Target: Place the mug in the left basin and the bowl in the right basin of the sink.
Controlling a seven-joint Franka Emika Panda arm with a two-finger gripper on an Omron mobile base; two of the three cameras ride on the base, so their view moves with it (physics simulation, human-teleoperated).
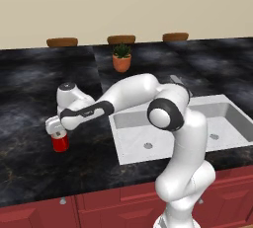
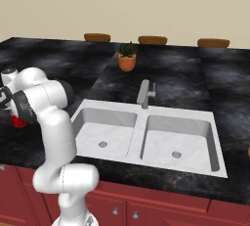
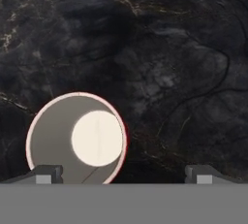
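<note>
The red mug (image 1: 61, 144) stands upright on the black counter left of the sink (image 1: 129, 159). A little of its red (image 2: 18, 121) also shows behind my arm. My gripper (image 1: 58, 133) hangs straight over it, pointing down, jaws open and empty. From the hand camera I look into the mug (image 3: 77, 138), which lies left of centre between my gripper (image 3: 123, 174) tips, its rim by the left fingertip (image 3: 46, 173). The left basin (image 2: 105, 127) and right basin (image 2: 178, 139) are both empty. A tan sliver (image 2: 248, 151) at the counter's right edge may be the bowl.
A grey faucet (image 2: 144, 93) stands behind the divider between the basins. A terracotta plant pot (image 1: 121, 62) sits on the counter behind the sink. Three brown chair backs show behind the back edge by the wall. Red cabinets (image 2: 161, 205) run below the counter.
</note>
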